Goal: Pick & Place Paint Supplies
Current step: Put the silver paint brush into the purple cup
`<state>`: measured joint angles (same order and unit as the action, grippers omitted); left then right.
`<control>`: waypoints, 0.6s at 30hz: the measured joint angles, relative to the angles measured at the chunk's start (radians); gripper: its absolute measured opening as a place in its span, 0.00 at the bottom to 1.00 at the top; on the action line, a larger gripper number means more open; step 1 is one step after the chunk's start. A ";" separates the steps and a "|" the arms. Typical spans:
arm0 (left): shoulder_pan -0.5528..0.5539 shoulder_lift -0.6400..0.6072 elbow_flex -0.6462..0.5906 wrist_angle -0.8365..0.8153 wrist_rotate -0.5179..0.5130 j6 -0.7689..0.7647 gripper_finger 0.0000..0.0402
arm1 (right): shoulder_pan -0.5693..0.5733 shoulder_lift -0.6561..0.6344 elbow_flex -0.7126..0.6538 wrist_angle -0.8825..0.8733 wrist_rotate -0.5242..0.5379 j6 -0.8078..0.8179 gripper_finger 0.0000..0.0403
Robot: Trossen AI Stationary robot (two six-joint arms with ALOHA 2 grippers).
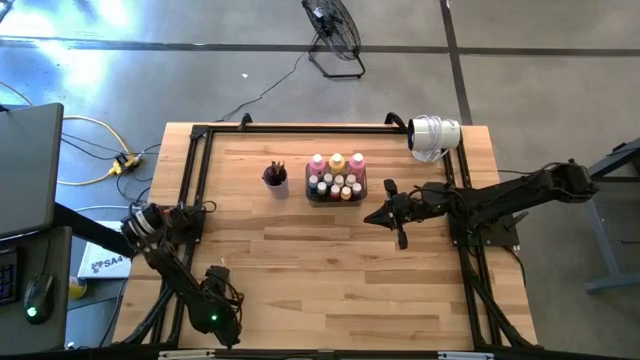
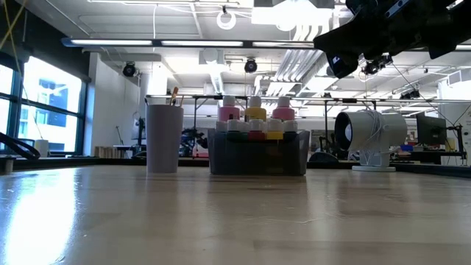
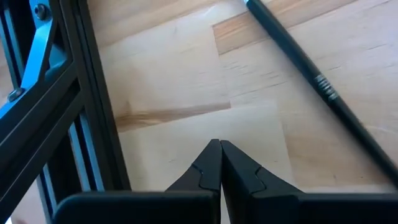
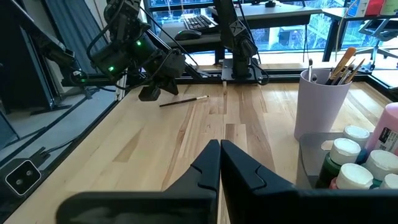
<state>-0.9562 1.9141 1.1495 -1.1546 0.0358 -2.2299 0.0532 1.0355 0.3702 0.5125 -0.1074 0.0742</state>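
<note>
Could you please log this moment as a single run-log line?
left end effector: shut, empty, near loose paintbrush | right end effector: shut, empty, beside tray | paint bottles: in tray | purple cup: holds brushes

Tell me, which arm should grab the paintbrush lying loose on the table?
Probably left. The left gripper, shut, is right beside the loose paintbrush near its table edge. The right gripper, also shut, is far across, by the tray of bottles.
</note>
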 joint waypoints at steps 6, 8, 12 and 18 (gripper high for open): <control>0.000 0.000 0.000 0.006 -0.090 0.000 0.00 | 0.000 0.000 0.000 0.000 0.000 0.000 0.01; 0.000 0.000 0.000 0.006 -0.110 0.000 0.00 | 0.000 0.000 0.000 0.000 0.000 0.000 0.01; 0.000 0.001 -0.001 0.002 -0.195 0.000 0.00 | 0.000 0.000 0.000 0.000 0.000 0.000 0.01; 0.003 0.004 -0.003 0.016 -0.450 -0.001 0.00 | 0.000 0.000 0.000 0.000 0.000 0.000 0.01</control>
<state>-0.9529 1.9182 1.1469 -1.1384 -0.4144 -2.2312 0.0533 1.0355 0.3702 0.5129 -0.1074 0.0742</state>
